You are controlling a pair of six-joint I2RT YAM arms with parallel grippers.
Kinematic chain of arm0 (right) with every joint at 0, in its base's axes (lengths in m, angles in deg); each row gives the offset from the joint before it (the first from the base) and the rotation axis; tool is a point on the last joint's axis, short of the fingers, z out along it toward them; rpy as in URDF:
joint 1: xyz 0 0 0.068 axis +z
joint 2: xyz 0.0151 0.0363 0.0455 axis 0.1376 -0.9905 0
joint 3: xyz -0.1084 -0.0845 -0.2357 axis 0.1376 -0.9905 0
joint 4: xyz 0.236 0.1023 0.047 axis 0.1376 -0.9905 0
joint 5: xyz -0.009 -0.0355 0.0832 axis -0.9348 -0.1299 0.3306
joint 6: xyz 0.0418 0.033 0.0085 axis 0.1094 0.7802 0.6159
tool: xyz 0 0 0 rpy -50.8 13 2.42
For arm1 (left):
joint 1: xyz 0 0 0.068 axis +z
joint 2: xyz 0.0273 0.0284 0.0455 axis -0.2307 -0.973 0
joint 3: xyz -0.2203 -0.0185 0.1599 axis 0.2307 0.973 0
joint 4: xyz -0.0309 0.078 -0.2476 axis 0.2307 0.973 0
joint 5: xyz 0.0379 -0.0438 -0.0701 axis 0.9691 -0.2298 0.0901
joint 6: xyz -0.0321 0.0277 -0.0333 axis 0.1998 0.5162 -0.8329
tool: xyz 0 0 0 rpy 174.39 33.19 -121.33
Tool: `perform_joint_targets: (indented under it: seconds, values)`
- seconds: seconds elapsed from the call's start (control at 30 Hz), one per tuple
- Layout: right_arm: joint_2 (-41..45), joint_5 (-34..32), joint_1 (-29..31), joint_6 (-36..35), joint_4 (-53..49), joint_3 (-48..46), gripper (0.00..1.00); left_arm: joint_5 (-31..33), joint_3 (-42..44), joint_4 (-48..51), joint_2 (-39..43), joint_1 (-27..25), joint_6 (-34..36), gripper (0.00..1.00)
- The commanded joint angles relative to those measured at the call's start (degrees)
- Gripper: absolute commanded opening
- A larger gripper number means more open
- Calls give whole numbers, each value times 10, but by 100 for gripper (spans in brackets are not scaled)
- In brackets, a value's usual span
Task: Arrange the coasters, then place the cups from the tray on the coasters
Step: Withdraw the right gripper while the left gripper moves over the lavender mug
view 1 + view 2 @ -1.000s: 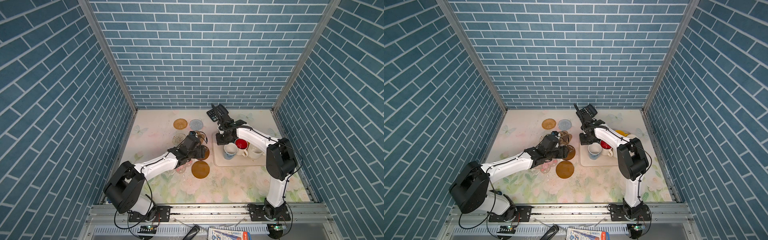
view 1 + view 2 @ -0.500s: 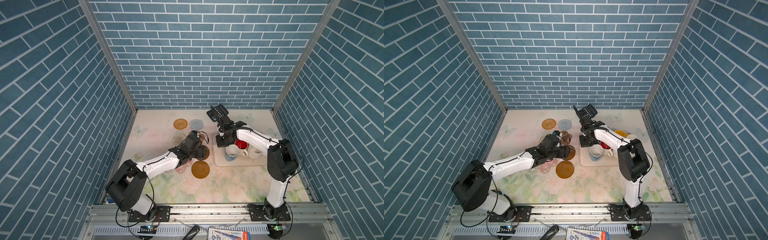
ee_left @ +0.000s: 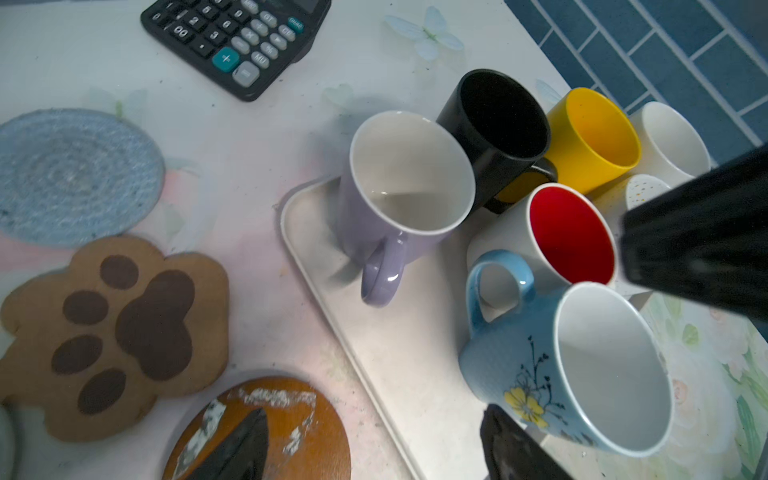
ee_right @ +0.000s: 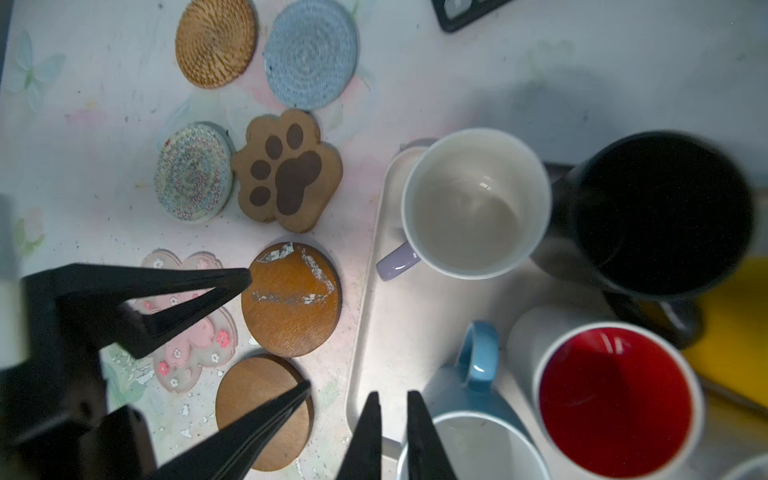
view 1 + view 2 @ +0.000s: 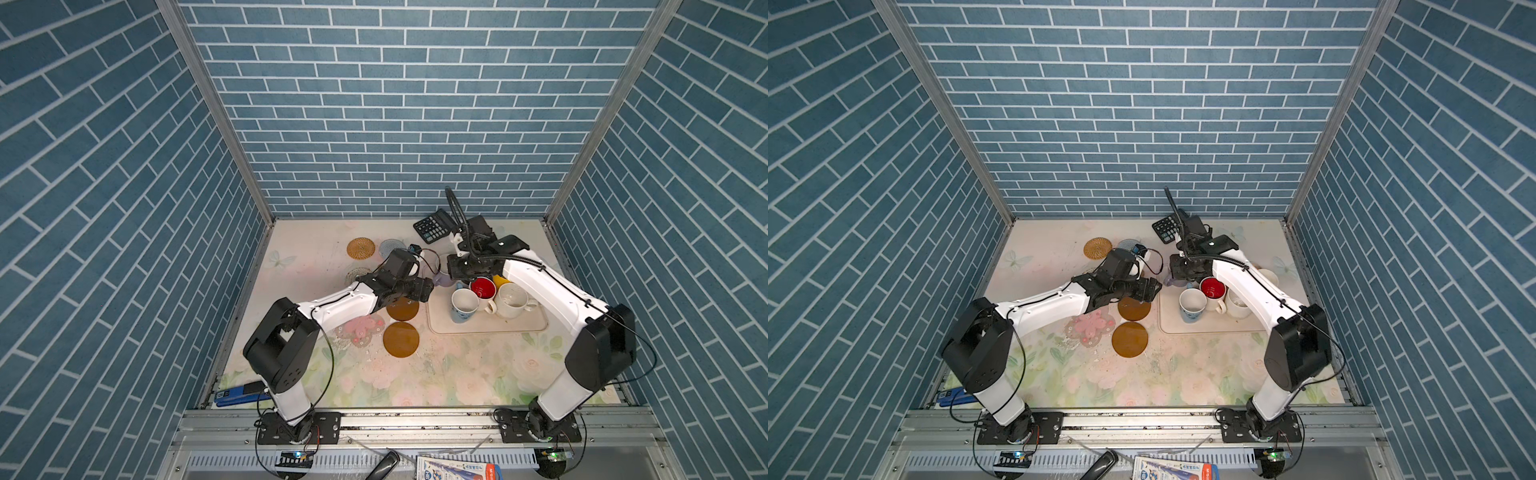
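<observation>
Tabletop (image 5: 457,374), left of tray (image 5: 486,326): 7 coasters (image 5: 1129,338). Near amber disc (image 5: 400,338), pink flowery (image 5: 361,330), second amber disc (image 5: 401,311), paw (image 4: 289,170), lacy round (image 4: 193,172), far woven tan (image 5: 360,248), blue-grey (image 4: 311,54). On tray: 7 cups (image 5: 1192,301). Pale blue mug (image 3: 582,365), red-lined (image 3: 569,232), lavender (image 3: 399,199), black (image 3: 498,124), yellow (image 3: 590,137), cream (image 3: 669,141), speckled cream (image 3: 644,189). Left gripper (image 4: 279,330) jaws wide, empty, over amber discs at tray's left rim. Right gripper (image 4: 394,395) jaws narrowly parted, empty, above tray beside pale blue mug.

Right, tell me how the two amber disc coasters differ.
The scuffed disc carries white worn patches across its face; the clean disc is plain amber-brown. The scuffed disc lies next to the paw coaster; the clean disc lies farther from it, toward the front of the table. Both are round, lie flat beside the tray, and bear no cup.
</observation>
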Motion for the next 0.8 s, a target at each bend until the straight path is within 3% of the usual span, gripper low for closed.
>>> perform_joint_targets:
  seconds: [0.0, 0.1, 0.23, 0.77]
  values:
    - [53, -22, -15, -15, -1, -21, 34, -15, -35, 35, -32, 2, 42, 80]
    - [93, -27, -29, -20, 13, -49, 53, -23, -61, 43, -59, 2, 53, 79]
    - [142, -32, -41, -23, 33, -89, 64, -28, -92, 59, -91, 2, 65, 76]
    - [261, -14, -47, -14, 105, -211, 65, 1, -220, 113, -213, 1, 82, 65]
